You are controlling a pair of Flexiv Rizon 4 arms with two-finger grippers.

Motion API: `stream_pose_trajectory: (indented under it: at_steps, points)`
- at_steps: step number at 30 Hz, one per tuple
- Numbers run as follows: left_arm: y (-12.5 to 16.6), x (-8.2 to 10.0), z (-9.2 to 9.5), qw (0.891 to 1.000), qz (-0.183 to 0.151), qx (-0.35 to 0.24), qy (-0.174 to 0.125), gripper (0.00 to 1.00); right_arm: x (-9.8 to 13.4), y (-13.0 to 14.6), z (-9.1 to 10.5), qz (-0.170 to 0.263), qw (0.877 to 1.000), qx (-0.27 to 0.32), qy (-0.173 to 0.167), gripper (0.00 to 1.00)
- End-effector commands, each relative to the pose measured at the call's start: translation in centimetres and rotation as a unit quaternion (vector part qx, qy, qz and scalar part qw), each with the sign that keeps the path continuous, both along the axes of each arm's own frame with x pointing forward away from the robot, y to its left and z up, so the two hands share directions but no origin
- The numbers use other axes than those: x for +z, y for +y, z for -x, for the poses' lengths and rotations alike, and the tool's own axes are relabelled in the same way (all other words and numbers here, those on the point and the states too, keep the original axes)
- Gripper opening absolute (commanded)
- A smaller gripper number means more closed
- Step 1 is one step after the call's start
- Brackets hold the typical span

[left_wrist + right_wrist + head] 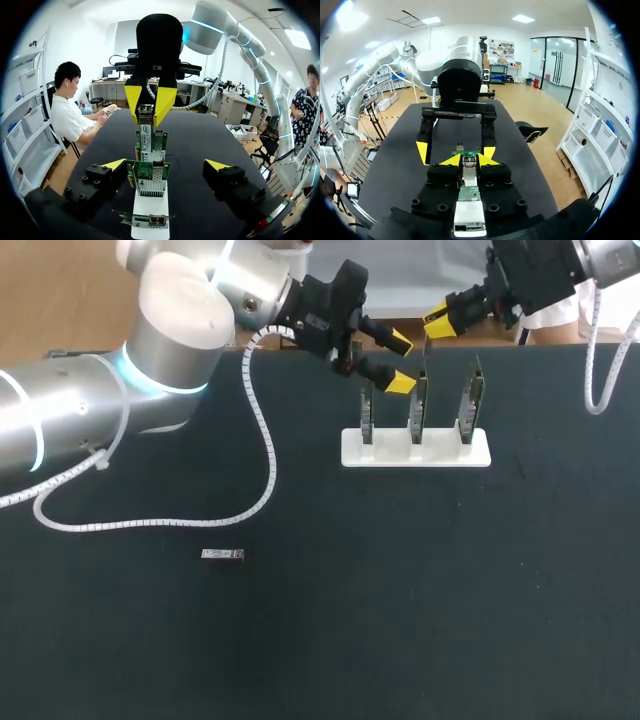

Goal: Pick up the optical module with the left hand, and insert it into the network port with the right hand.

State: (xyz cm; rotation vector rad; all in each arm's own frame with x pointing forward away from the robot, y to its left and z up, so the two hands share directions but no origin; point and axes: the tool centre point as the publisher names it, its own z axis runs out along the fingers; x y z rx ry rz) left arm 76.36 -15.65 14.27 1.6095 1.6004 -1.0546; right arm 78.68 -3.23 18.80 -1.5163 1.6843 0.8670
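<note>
Three cards (pixel 367 418) stand in one holder (pixel 415 453) beside the left gripper (pixel 398 361); one module (pixel 222 555) lies well apart.

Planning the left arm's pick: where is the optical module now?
In the head view, the small silver optical module lies on the left half of the black table, close to the white coiled cable and left of the white card stand.

optical module (pixel 222 555) too small for detail, network card (pixel 468 193) mostly hidden behind right jaws
</note>
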Motion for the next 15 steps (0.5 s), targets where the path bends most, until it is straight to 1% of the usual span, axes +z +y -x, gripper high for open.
stream_pose_trajectory:
  at_steps: [1, 15]
  points:
    - [-0.02, 0.05, 0.03, 1.000, -0.004, -0.001, 0.001, 1.00, -0.05, 0.03, 0.07, -0.001, 1.000, 0.001, -0.001, 0.00]
    - [0.07, 0.08, 0.17, 1.000, -0.002, 0.000, 0.002, 1.00, -0.13, 0.10, 0.20, -0.002, 1.000, 0.008, 0.001, 0.00]
